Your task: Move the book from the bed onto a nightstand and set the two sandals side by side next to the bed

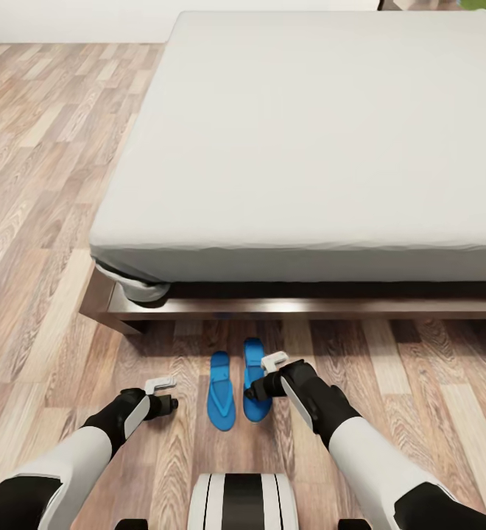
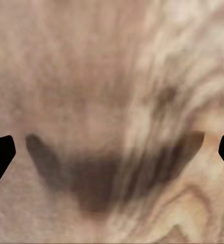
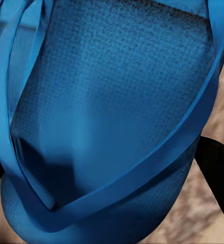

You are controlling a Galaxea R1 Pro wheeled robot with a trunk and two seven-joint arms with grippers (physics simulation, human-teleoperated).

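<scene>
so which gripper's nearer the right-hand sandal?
Right. The right gripper is directly over the right-hand sandal, at its strap end. The left gripper hangs over bare floor, beyond the other sandal.

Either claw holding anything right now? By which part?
Left claw: nothing, open over bare floor. Right claw is down at the right sandal, near its strap; whether it grips cannot be told.

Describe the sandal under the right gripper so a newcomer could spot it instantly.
Start at the big grey-white bed and drop to the wood floor just in front of its dark frame. Two blue sandals lie there side by side, pointing away from the bed. The right sandal sits slightly nearer the bed than the left sandal, and the right gripper is over it.
</scene>
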